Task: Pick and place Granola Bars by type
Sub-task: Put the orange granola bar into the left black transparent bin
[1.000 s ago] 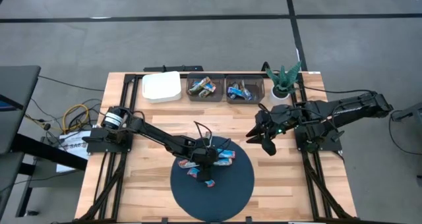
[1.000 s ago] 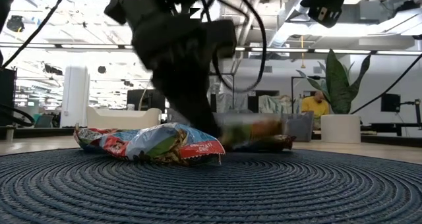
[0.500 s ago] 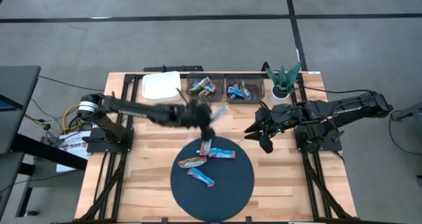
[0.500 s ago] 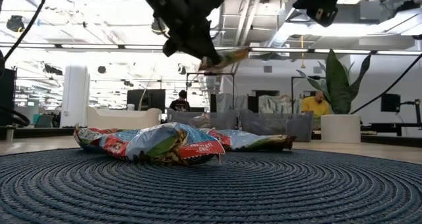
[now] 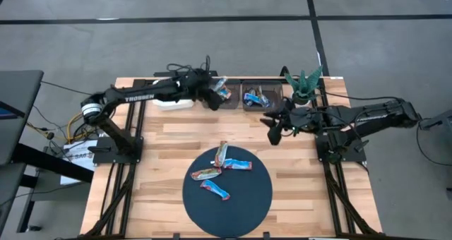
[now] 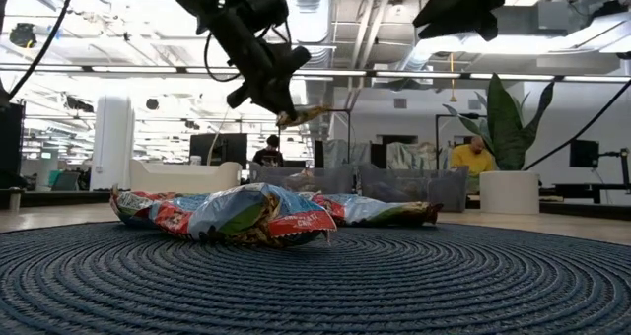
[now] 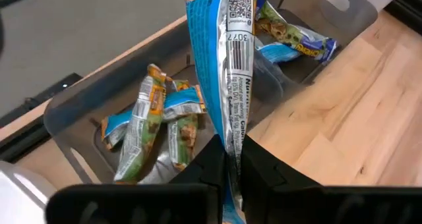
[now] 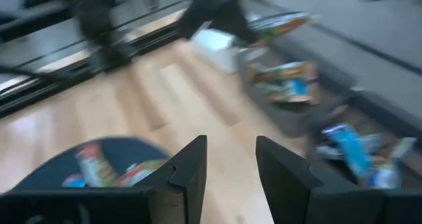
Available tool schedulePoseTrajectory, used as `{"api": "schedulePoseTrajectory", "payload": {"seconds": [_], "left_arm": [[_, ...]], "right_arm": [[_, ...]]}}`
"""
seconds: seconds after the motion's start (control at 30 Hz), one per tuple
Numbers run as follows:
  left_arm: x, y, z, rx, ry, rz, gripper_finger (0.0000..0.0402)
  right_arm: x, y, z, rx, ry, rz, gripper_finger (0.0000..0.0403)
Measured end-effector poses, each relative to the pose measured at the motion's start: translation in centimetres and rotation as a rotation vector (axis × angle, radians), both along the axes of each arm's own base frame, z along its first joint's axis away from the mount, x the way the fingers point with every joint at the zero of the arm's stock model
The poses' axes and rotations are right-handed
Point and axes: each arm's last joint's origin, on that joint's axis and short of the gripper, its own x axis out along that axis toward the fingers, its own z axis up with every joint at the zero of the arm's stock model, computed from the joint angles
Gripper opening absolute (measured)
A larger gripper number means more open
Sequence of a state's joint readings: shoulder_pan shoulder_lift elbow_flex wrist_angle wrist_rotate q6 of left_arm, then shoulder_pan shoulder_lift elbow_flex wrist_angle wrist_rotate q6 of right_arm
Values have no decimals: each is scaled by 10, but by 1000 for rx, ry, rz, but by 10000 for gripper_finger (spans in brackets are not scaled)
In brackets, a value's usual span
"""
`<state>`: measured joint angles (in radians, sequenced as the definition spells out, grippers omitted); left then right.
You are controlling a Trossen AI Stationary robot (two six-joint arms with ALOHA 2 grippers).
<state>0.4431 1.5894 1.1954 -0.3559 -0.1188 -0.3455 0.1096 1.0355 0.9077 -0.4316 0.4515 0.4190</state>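
Left tool (image 7: 227, 168) raised over the left grey bin (image 5: 210, 101) at the worktop's (image 5: 169, 138) far edge, clamped on one blue-wrapped bar (image 7: 227, 66). Right tool (image 5: 272, 130) hanging empty near the right bin (image 5: 251, 104), fingers apart. Four bars (image 5: 221, 168) on the dark round mat (image 5: 247, 198). White box (image 5: 174, 102) left of the bins, potted plant (image 5: 304, 85) right. Bars in both bins, too jumbled to count.

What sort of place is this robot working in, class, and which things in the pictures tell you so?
Probably a robotics lab inside a large open-plan office. The wooden table carries two arms on black frames, cables trail over a bare concrete floor, and the low view shows exposed ceiling ducts, desks and a seated person behind.
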Motion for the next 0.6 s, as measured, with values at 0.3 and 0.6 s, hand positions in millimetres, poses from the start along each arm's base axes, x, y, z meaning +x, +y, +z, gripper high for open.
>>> {"api": "schedulePoseTrajectory", "payload": {"seconds": [0.3,0.6], "left_arm": [[-10,22,1,-21,-34,-22,27],[-9,34,-17,-87,1,-82,56]], "right_arm": [[0,-19,0,6,-10,-118,122],[0,-21,0,9,-10,-123,122]]}}
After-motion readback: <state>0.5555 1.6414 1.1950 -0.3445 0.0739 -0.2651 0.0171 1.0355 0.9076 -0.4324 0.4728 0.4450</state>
